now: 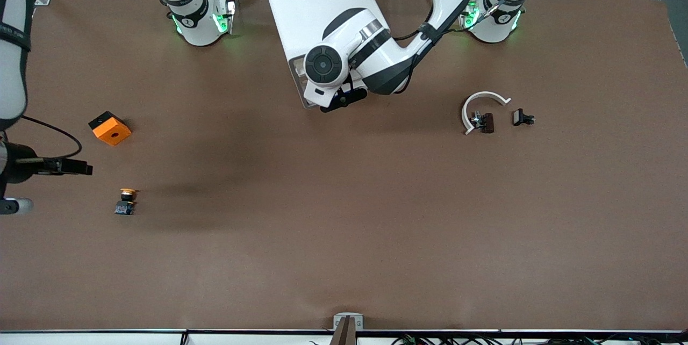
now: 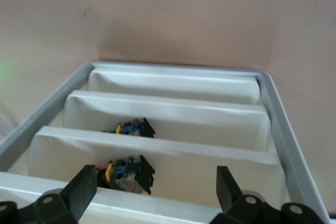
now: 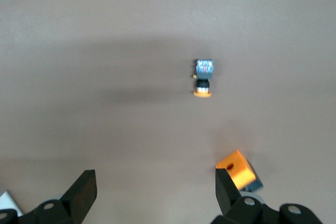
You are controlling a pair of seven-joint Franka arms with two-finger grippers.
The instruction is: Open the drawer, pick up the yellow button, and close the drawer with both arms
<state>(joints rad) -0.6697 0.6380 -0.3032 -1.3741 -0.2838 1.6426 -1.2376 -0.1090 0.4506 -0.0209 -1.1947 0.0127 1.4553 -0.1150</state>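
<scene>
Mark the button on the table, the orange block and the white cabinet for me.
button [image 1: 127,201]: front view, on its body just below the orange cap.
orange block [image 1: 110,129]: front view, on its top face.
white cabinet [image 1: 312,6]: front view, on its flat white top.

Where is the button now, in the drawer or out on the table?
Out. The button lies on its side on the bare table, nearer the front camera than the orange block, touched by neither claw.
</scene>
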